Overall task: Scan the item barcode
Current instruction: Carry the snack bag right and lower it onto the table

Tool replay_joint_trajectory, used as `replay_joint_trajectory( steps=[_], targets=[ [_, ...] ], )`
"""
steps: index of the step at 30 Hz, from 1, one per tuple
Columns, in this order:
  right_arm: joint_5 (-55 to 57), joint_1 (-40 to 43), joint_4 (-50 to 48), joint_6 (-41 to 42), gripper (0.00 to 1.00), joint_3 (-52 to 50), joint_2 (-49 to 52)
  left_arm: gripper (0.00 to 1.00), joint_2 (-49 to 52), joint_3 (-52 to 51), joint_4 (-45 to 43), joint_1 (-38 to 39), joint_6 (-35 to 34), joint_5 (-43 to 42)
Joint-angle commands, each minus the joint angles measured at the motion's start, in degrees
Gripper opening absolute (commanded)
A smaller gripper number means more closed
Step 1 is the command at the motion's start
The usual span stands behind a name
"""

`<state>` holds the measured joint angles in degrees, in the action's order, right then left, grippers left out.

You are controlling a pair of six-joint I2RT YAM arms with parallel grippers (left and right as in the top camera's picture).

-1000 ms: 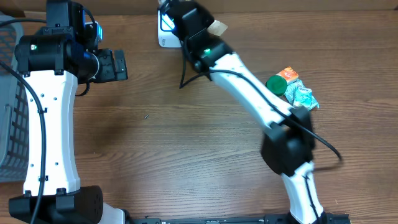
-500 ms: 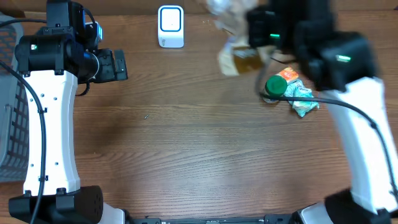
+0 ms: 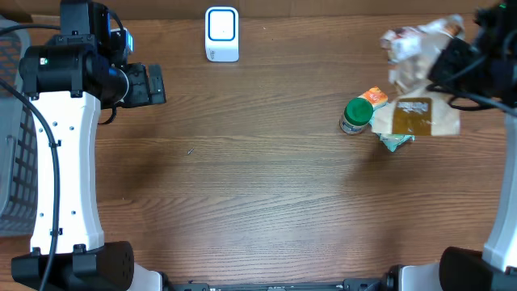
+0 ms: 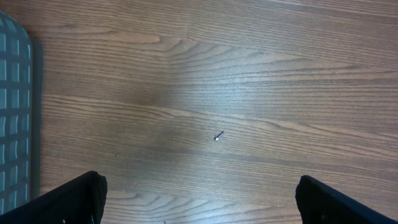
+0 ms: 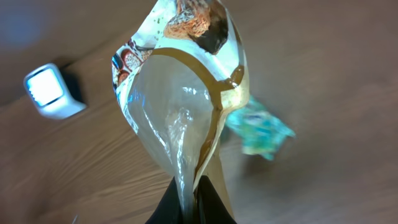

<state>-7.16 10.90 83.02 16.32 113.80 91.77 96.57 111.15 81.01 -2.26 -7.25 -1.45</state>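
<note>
- up at the right edge of the overhead view, is that the snack bag [image 3: 420,89] hanging above the table [image 3: 266,202]?
- yes. the right fingers [image 5: 214,208] are pinched tight on one end of it, so the bag fans out in front of the wrist camera. it hangs over the little heap there: a green-lidded jar [image 3: 356,115], a teal packet [image 3: 394,139] and an orange packet [image 3: 374,97].
- and the scanner [image 3: 221,34]?
- top centre of the frame, well apart from the bag. so i'd say no scan is happening at this instant. the bag is just held aloft, away from the reader.
- what would the next move need?
- a lowering to the table at the right, to let the bag go there. i can't find the barcode on the faces that show.
- left arm?
- at the left of the frame, near the basket [image 3: 12,162]. the left fingers [image 4: 74,199] are spread wide over bare wood, holding nothing.
</note>
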Motion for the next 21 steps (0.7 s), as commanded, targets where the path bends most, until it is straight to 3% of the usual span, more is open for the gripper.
replay_joint_trajectory(
  steps=[1,7,18,21],
  targets=[
    [-0.22,4.94,-1.07,0.42,0.04,-5.55,-0.2,0.99,0.17,0.76,-0.04,0.02,1.05,0.17],
    [-0.44,11.23,-9.31,0.44,0.04,-20.17,-0.2,1.0,0.17,0.76,-0.04,0.02,1.05,0.17],
    [-0.63,17.05,-19.85,0.46,0.04,-35.01,-0.13,0.99,0.17,0.76,-0.04,0.04,1.05,0.17],
    [-0.63,17.25,-21.55,0.42,0.11,-36.7,-0.13,1.0,0.17,0.76,-0.04,0.02,1.05,0.17]
  ],
)
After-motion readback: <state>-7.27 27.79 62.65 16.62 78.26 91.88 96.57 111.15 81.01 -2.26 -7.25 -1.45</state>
